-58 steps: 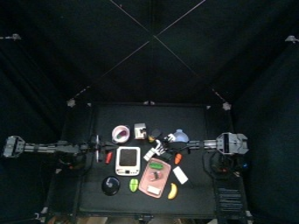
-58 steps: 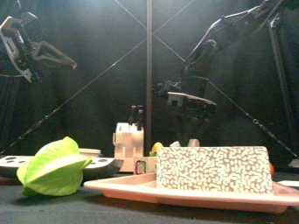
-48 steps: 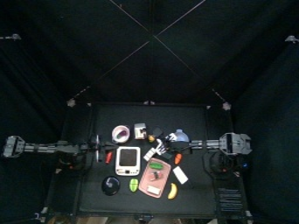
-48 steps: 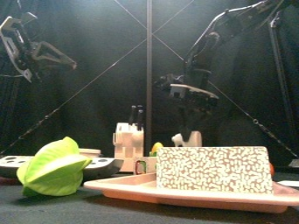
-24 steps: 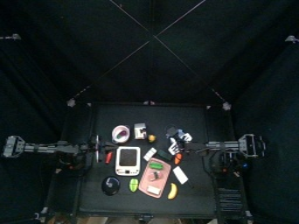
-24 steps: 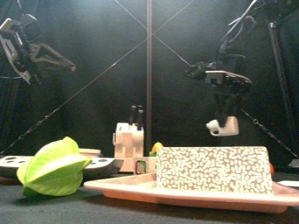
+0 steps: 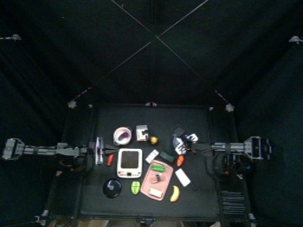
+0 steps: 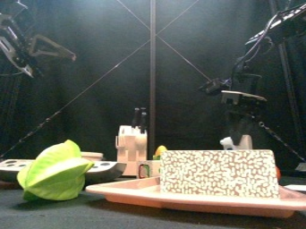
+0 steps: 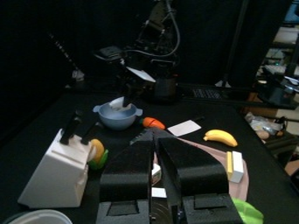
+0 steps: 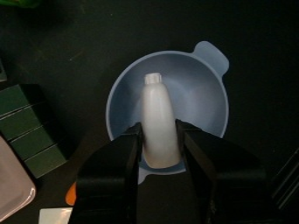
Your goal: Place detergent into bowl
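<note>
The detergent, a small pale white bottle, lies on its side between the jaws of my right gripper, which is shut on it. It hangs just above the pale blue bowl, which has a small handle. In the front view the right gripper holds the detergent low behind the speckled block; the bowl is hidden there. In the top view the bowl lies right of the table's middle. My left gripper is partly open and empty, raised at the table's left.
A pink tray with a speckled block stands at the front. A green leafy object, a white knife block, a flat white device with orange, a banana and a pink-rimmed dish surround the bowl.
My right gripper closed on the detergent on the table, lifted it, carried it to the right and lowered it to just above the bowl. The left arm has moved slightly.
</note>
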Tool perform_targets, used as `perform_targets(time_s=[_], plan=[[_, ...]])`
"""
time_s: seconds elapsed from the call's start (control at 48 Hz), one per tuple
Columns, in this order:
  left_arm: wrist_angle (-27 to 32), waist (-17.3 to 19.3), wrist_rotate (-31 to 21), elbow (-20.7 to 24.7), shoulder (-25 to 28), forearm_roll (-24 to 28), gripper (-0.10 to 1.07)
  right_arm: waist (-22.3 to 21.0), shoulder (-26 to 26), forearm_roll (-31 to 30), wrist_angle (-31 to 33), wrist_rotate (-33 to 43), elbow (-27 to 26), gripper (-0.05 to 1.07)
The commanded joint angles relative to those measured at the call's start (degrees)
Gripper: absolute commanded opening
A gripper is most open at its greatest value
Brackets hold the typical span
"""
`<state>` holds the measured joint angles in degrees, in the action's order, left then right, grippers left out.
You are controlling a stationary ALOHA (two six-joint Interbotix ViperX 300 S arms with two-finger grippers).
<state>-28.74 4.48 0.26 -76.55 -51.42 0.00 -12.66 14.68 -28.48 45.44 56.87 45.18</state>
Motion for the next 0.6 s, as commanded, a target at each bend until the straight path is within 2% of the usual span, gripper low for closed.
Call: perform_targets(time_s=[0.0, 0.083, 0.333, 0.583], plan=[[-3.16, 0.00, 0.00, 0.00, -0.09, 4.57, 0.47, -0.70, 1.23, -0.26, -0.79, 0.09, -0.35, 0.60], [-4.04, -0.09, -0.35, -0.53, -0.09, 5.89, 0.47, -0.79, 1.23, -0.53, -0.79, 0.09, -0.09, 0.65], [-4.04, -0.44, -0.35, -1.23, -0.09, 4.75, 0.47, -0.79, 1.14, -0.70, -0.79, 0.18, 0.26, 0.80], [-4.04, -0.44, -0.35, -1.32, -0.09, 4.57, 0.47, -0.79, 0.88, -0.62, -0.79, 0.18, 0.35, 0.84]])
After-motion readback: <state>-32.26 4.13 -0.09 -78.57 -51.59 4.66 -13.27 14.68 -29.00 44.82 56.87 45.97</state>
